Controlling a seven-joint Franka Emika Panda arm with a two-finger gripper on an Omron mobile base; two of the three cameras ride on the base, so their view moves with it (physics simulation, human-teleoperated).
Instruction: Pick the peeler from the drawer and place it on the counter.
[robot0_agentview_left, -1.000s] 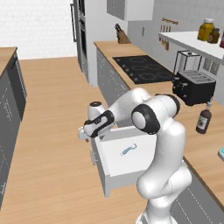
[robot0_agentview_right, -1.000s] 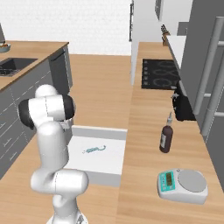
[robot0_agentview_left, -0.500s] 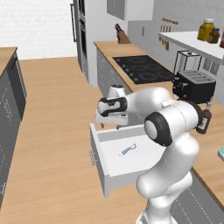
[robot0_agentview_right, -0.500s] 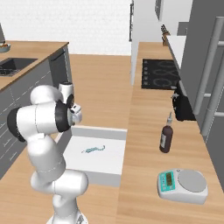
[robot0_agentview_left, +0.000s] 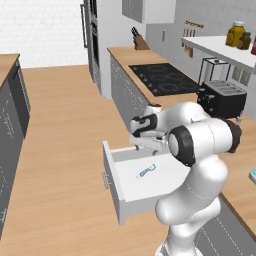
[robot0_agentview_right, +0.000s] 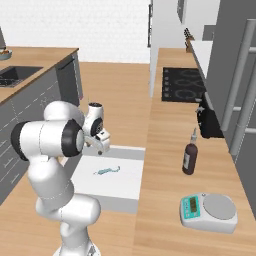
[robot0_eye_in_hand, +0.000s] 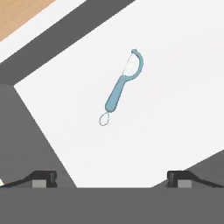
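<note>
The drawer (robot0_agentview_left: 111, 182) stands pulled out below the counter (robot0_agentview_right: 165, 150), its white floor (robot0_agentview_right: 127, 182) bare except for the peeler. The peeler (robot0_agentview_left: 146, 171) (robot0_agentview_right: 107, 171) lies flat near the middle, with a light-blue handle and a looped head. My gripper (robot0_agentview_left: 149, 146) (robot0_agentview_right: 103, 146) hangs above the drawer's far end, pointing down, apart from the peeler. In the hand view the peeler (robot0_eye_in_hand: 120, 89) lies ahead of the gripper (robot0_eye_in_hand: 113, 177), head pointing away. The two fingertips (robot0_eye_in_hand: 41, 177) stand wide apart, open, with nothing between them.
On the counter stand a dark bottle (robot0_agentview_right: 189, 157) and a kitchen scale (robot0_agentview_right: 207, 211), with a black toaster (robot0_agentview_left: 222, 97) and cooktop (robot0_agentview_left: 162, 77) farther along. A second counter with a sink (robot0_agentview_right: 15, 75) runs across the wooden floor aisle.
The arm has swung from the drawer's front edge toward the counter side, so the hand now hangs over the open drawer. The peeler and drawer have not moved.
</note>
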